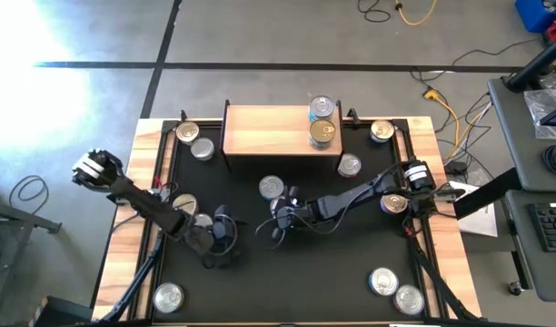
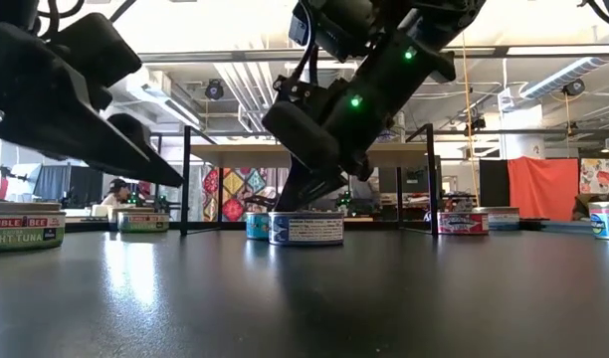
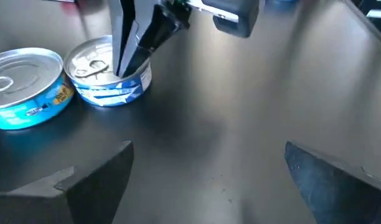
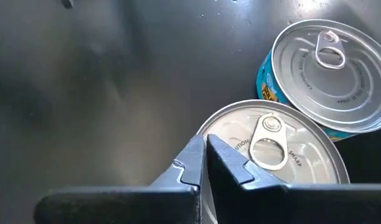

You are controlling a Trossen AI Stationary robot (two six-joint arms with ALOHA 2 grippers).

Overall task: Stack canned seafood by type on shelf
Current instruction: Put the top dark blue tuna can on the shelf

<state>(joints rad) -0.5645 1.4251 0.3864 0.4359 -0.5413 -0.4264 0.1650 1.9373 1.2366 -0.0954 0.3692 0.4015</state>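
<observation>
Black table [image 1: 351, 263]: closed right gripper [image 4: 204, 155] touches can [image 4: 271, 149].

Count taken from the high view.

One shelf [image 1: 280, 130] is standing on one table [image 1: 351, 263].

Two cans are sitting on the shelf, one silver-lidded, one gold-lidded.

Across the whole scene, five gold-lidded cans [image 1: 382, 132] are showing. Eight silver-lidded cans [image 1: 383, 282] are showing, one of them lying partly under the right arm [image 1: 351, 195]. A possible ninth is lying beside the left arm [image 1: 133, 195] and cannot be confirmed.

That is making thirteen cans confirmed.

Two arms are reaching over the table.
</observation>
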